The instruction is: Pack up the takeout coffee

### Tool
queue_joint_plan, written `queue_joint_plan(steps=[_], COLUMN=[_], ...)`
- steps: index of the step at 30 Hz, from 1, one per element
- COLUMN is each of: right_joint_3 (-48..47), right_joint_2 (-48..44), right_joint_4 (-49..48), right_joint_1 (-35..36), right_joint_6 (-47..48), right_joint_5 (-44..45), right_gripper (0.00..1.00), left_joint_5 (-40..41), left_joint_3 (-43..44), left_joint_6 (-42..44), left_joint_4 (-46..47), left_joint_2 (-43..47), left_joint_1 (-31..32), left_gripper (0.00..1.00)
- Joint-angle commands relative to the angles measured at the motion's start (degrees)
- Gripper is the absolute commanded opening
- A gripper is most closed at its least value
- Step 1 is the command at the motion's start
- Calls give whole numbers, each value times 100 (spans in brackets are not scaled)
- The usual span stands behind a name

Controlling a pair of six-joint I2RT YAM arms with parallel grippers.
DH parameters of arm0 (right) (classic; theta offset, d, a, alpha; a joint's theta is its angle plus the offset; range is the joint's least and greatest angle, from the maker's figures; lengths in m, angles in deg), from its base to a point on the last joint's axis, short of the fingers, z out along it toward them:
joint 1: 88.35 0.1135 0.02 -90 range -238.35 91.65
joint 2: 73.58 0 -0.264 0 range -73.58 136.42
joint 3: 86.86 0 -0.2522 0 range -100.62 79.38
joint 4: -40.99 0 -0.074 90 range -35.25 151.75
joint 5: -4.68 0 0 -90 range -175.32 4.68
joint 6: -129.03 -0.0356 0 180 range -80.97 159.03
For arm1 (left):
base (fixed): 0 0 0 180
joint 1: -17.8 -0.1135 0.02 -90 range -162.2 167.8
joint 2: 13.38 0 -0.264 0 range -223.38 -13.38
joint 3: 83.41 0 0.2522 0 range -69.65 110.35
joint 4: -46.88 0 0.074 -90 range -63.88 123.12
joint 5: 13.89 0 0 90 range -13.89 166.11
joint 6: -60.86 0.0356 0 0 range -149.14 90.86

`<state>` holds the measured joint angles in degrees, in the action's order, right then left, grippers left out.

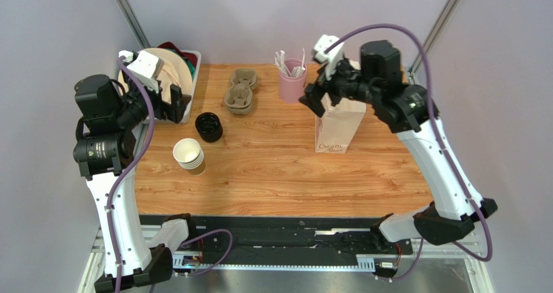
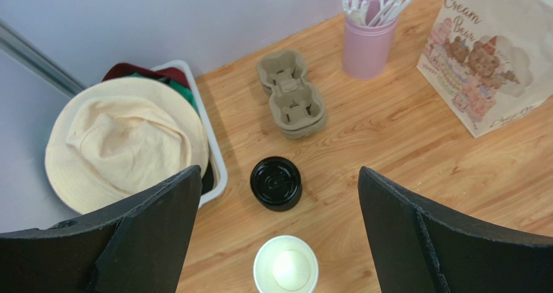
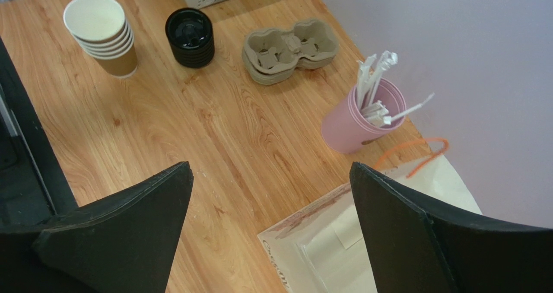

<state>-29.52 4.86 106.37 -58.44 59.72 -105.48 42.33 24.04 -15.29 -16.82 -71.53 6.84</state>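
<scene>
Since no lone cup stands apart on the table, we take the top cup of the nested stack of cups as the coffee. The stack sits at nine o'clock on the table seen from above, near the left arm. We judge that cup light, thin-walled and easily crushed, its white inside looking empty, and likely to stick to the cup beneath. The rolled rim is its stiffest part, so a pinch across the wall just under it seems best. At one o'clock from the stack lies the black lid, then the cardboard carriers, the pink cup of sticks and, at three o'clock, the paper bag. The left gripper hangs spread wide and empty by the basket; the right gripper, equally spread and empty, hovers above the bag. The bag's mouth is covered by that arm from above and cut off in the wrist view. How many cups are nested, and whether the lid is one or several, we cannot tell.
</scene>
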Motion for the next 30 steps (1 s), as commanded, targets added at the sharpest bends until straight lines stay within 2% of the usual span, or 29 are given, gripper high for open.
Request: queue_joint_plan(steps=[1,5,9,15,21,26,30], right_joint_3=[-280,-395,-106,-605,-1150,-2097,-2407], right_joint_2=[399,1076,1892,3342,4493,5409,5919], right_joint_4=[-301,-871,-2134,-2893,-3333,-3465,-3474], right_joint_1=[848,1122,1412,1500,1395,1219,1140], right_joint_6=[858,1024,1691,1868,1781,1597,1622], right_joint_5=[1355,1594,2007,1762,884,497,163], right_gripper=[99,99,98,91,84,81,80], left_joint_5=[625,1224,1707,2367,2262,1621,1374], left_joint_3=[-158,-211,-421,-1089,-1652,-1784,-1793], left_joint_6=[285,355,513,812,690,549,470], left_joint_4=[186,63,-95,-359,-535,-518,-474], left_joint_2=[163,322,594,1095,1359,1464,1447], left_joint_1=[-11,-11,-11,-11,-46,-564,-802], left_gripper=[99,99,99,99,99,99,99])
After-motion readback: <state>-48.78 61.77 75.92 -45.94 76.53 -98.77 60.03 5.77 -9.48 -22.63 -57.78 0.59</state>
